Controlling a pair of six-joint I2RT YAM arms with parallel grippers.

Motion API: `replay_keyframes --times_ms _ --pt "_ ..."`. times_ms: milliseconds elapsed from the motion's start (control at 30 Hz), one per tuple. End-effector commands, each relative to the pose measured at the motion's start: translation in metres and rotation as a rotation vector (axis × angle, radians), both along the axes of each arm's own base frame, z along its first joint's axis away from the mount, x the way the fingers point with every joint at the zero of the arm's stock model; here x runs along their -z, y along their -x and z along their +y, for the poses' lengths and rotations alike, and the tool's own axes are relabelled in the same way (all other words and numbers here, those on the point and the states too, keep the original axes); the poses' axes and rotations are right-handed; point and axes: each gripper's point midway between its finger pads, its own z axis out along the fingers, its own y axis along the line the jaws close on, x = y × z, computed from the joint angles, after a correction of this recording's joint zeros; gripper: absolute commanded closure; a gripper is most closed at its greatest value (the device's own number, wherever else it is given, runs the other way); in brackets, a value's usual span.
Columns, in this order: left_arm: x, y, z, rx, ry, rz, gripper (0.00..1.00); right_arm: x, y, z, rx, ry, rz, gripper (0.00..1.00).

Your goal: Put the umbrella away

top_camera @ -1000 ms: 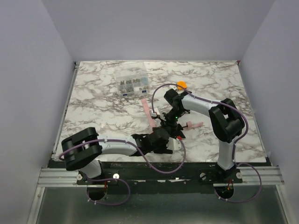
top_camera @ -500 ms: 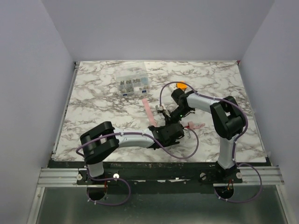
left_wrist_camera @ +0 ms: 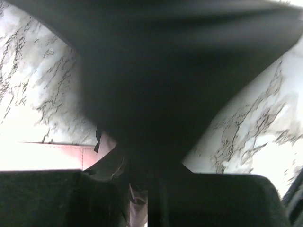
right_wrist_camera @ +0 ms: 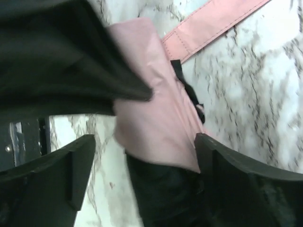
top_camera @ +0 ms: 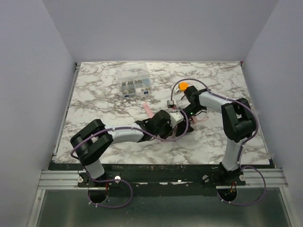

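**Both arms over the umbrella, mid-table**

Right end effector (right_wrist_camera: 147, 142): fingers spread wide, released. Between them lies the pale pink fabric compact umbrella (right_wrist_camera: 156, 118), gathered into a short, creased roll. The roll sits against the right-hand finger (right_wrist_camera: 236, 175). A strip of marble shows between it and the left-hand finger (right_wrist_camera: 71, 175), so this is no clamp. A thin dark strap (right_wrist_camera: 187, 90) runs down the roll's edge. A flat pink stitched band (right_wrist_camera: 213, 23) runs away from beside the roll's top, lying flat on the marble. A dark blurred mass covers the upper-left of this view and overlaps the fabric.

Left end effector (top_camera: 173, 123): in its wrist view an out-of-focus black shape fills most of the picture. Only a patch of pink fabric shows at lower left. It is clenched.

Top view: the two end effectors meet near the middle of the white-and-grey marble table (top_camera: 104, 109), right of centre. The arms hide the umbrella there, apart from the pink band (top_camera: 148, 109) poking out to the left and a scrap of pink on the right.

Surroundings: a small orange-and-white gadget (top_camera: 183, 86) sits just behind the right wrist. A clear plastic compartment box (top_camera: 135, 86) with small parts stands farther back and left, well apart from the umbrella.
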Motion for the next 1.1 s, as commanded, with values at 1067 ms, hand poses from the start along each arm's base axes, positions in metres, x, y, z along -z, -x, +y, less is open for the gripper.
replay_keyframes --times_ms 1067 --pt "0.126 0.087 0.076 -0.346 0.105 0.932 1.00 0.059 -0.010 -0.064 -0.582 0.110 -0.854 0.28"
